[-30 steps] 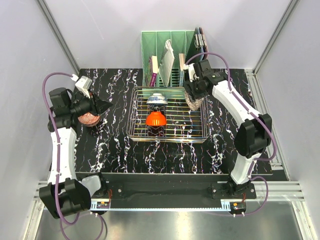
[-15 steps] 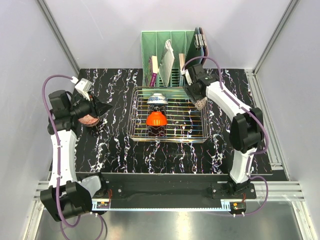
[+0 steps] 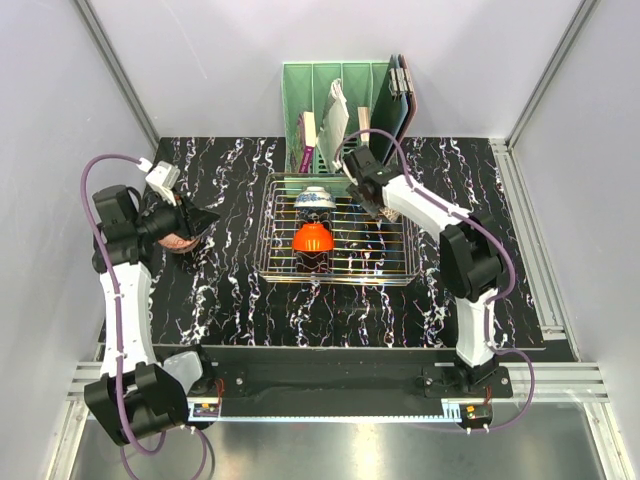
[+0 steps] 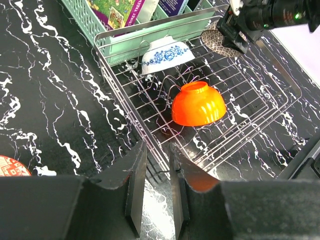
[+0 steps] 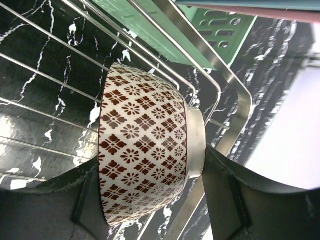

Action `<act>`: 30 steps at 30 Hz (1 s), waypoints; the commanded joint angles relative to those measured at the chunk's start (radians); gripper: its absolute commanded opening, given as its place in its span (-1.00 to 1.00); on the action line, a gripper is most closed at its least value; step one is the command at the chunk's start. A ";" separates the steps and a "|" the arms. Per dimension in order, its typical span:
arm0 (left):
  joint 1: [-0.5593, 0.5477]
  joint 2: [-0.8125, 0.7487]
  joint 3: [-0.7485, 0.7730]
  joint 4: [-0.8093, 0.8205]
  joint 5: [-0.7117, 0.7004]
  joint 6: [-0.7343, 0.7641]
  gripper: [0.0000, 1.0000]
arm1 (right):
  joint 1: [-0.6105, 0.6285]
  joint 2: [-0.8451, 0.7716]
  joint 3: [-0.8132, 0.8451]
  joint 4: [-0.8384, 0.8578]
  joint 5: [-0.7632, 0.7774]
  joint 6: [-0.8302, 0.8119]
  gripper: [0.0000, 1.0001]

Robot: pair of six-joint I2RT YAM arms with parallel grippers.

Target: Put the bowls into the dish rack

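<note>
counter (image 3: pixel 230 290) looks like polished black stone with white veining, smooth with a bit of sheen. dish rack (image 3: pixel 375 270) is bare chrome wire, really shiny, catching light everywhere. the orange bowl (image 4: pixel 198 104) mid-rack is super glossy, with bright highlights on the glaze. white-blue bowl (image 4: pixel 166 52) at its 12 o'clock looks like smooth glazed ceramic. the lattice bowl (image 5: pixel 142 170) at the rack's 1 o'clock has a satiny cream glaze with brown print, and its foot ring is plain cream. green organizer (image 3: pixel 318 82) at the rack's 12 o'clock is matt moulded plastic. left claw (image 4: pixel 156 155) and right claw (image 5: pixel 152 200) both look like matt black plastic, slightly grainy.
</note>
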 commanded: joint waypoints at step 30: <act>0.082 -0.026 0.012 -0.043 0.083 0.089 -0.48 | 0.119 0.087 -0.247 0.427 0.394 -0.331 -0.78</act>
